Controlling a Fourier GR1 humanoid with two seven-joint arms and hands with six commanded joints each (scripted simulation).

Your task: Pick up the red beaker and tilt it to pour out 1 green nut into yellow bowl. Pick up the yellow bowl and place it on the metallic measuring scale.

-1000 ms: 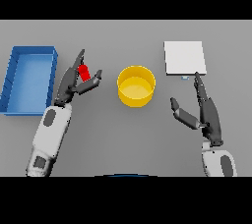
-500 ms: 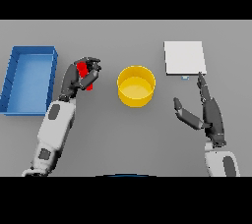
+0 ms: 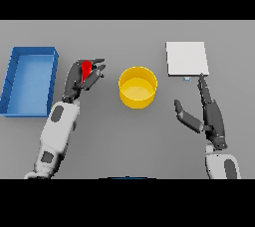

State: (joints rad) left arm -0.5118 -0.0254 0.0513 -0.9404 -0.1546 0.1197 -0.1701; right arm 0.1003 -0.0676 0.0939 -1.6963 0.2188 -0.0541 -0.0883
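Note:
My left hand has its fingers curled round the red beaker, whose top shows between the fingers. It is held left of the yellow bowl, which stands mid-table a short gap away. The metallic measuring scale, a pale square plate, lies at the back right. Below the scale, my right hand rests with straight fingers and thumb spread, holding nothing. No green nut can be made out.
A blue bin stands at the left edge of the table, just beyond my left hand. Grey tabletop lies between the bowl and the scale.
My left hand closed its fingers round the red beaker and raised it slightly toward the bowl. The right hand stayed put.

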